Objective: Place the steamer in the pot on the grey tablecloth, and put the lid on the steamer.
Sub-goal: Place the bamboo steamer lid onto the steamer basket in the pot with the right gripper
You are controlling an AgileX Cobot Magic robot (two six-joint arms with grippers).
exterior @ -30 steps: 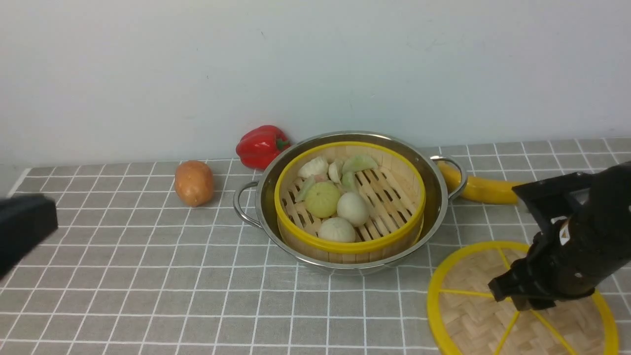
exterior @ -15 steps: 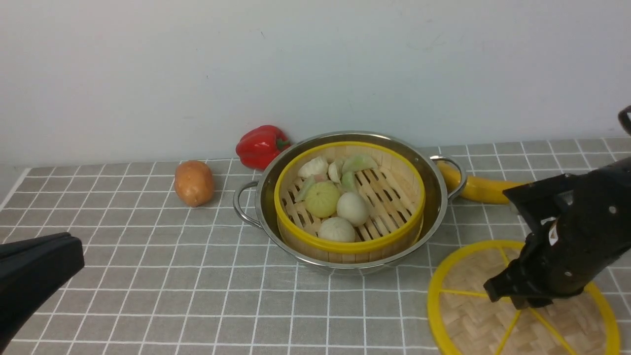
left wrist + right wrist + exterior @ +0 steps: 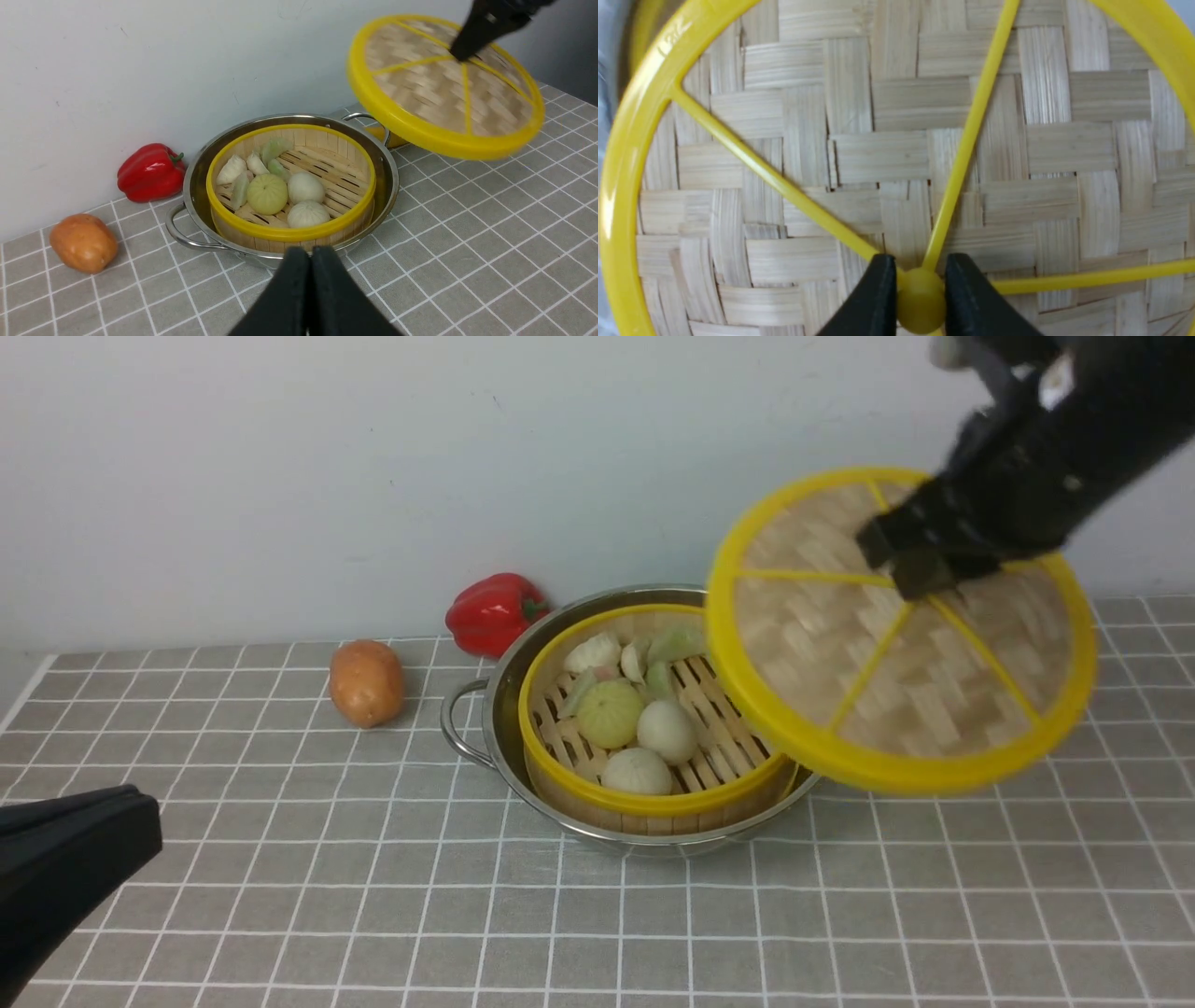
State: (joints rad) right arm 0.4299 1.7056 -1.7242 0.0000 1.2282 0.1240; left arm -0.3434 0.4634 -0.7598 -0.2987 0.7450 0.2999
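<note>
lid (image 3: 840, 653) now lifted off tablecloth (image 3: 373, 896), tilted

steamer (image 3: 644, 800) mouth uncovered, lid (image 3: 840, 644) aloft to its right, pepper (image 3: 490, 611) behind

Staged kitchen tabletop, grey tablecloth (image 3: 280, 896) lying below a bare white wall (image 3: 280, 476), pot (image 3: 504, 705) holding a steamer (image 3: 644, 810) of buns (image 3: 668, 731), red pepper (image 3: 493, 611) and potato (image 3: 366, 682) sitting nearby
</note>
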